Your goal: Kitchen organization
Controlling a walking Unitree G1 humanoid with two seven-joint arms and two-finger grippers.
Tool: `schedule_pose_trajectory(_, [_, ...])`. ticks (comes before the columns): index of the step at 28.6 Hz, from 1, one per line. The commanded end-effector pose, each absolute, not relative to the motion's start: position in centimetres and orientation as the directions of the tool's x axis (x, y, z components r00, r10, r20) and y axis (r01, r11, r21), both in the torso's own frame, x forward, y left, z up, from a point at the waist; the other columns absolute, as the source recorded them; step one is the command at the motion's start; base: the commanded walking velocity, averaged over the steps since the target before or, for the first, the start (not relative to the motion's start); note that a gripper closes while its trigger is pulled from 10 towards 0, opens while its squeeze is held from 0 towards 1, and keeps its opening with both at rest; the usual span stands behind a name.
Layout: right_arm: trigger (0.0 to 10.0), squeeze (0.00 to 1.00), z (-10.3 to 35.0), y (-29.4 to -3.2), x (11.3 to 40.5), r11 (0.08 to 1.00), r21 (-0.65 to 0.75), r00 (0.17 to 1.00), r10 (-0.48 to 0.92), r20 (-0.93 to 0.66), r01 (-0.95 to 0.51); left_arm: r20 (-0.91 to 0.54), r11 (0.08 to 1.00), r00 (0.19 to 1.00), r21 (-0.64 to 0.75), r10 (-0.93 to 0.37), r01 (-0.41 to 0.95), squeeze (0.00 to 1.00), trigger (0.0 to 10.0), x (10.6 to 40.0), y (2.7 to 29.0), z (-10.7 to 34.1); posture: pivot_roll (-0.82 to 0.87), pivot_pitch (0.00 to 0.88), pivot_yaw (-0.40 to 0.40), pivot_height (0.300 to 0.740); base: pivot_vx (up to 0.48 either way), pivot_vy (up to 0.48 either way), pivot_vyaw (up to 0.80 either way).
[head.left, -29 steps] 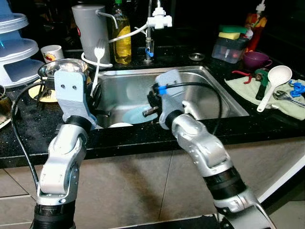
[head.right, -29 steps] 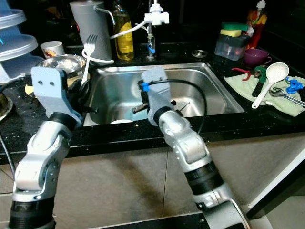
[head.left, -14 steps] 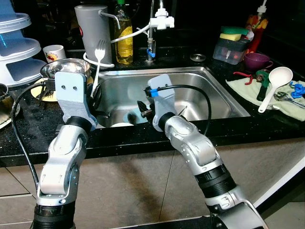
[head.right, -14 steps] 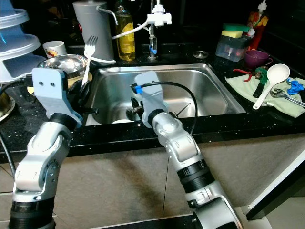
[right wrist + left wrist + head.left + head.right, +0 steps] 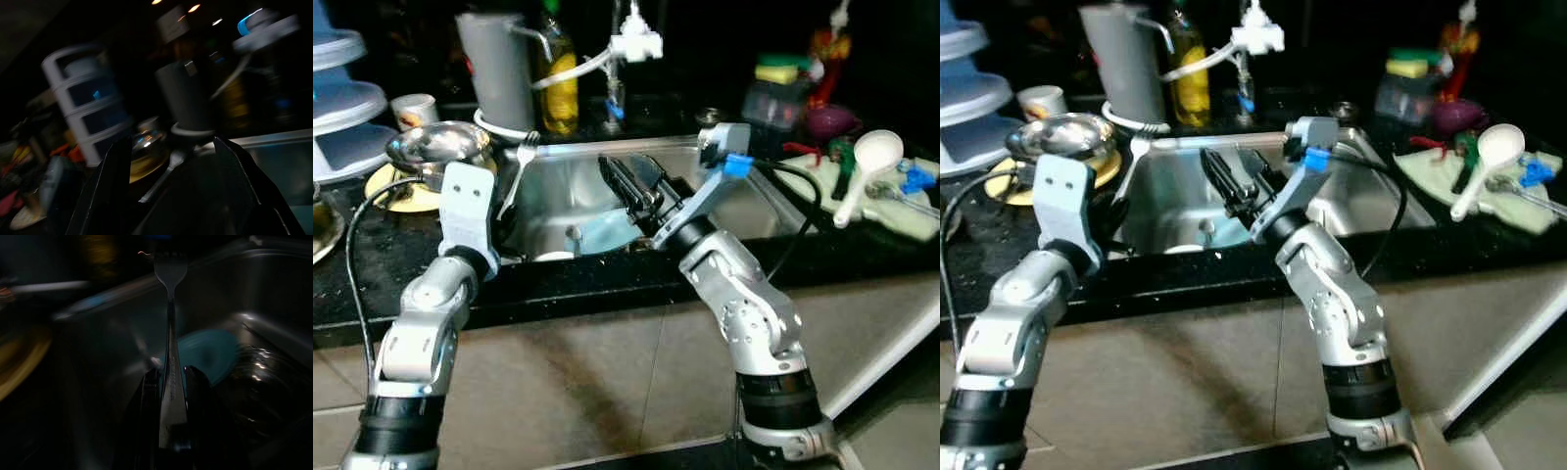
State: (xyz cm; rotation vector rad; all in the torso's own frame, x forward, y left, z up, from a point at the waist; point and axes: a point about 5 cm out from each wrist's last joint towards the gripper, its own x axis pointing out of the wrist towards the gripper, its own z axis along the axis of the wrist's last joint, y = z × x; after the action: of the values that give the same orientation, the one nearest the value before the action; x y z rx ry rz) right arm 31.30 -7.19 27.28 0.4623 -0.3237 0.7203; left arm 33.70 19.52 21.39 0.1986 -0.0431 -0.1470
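Left gripper (image 5: 168, 382) clamps a silver metal fork (image 5: 169, 323) by its handle over the steel sink (image 5: 744, 201)

Right gripper (image 5: 625, 186) hangs wide apart above the round light-blue plate (image 5: 607, 233) in the basin; motion blur smears both wrist views, and the fork's lower handle shows between the left gripper's fingers

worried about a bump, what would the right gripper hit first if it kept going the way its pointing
Probably the fork held upright in the left gripper: the right gripper points across the sink toward it. Depth is unclear, and nothing shows between them.
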Motion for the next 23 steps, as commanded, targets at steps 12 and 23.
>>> schedule_pose_trajectory(12, [10.0,0.0,28.1,-7.6,29.2,0.583,0.264,0.627,0.604,0.492,-0.768,-0.185,0.826,0.965,0.502,-0.187,0.256,0.0,10.0,37.4,22.3,23.0,-0.05,0.0,0.02,0.74,0.0,0.0,-0.13])
schedule_pose_trajectory(23, [10.0,0.0,28.2,-8.0,28.5,0.586,0.261,0.63,0.61,0.48,-0.767,-0.462,0.655,0.873,0.614,-0.155,0.441,0.0,10.0,38.0,24.0,19.9,-0.09,0.0,0.035,0.74,0.0,0.0,0.0])
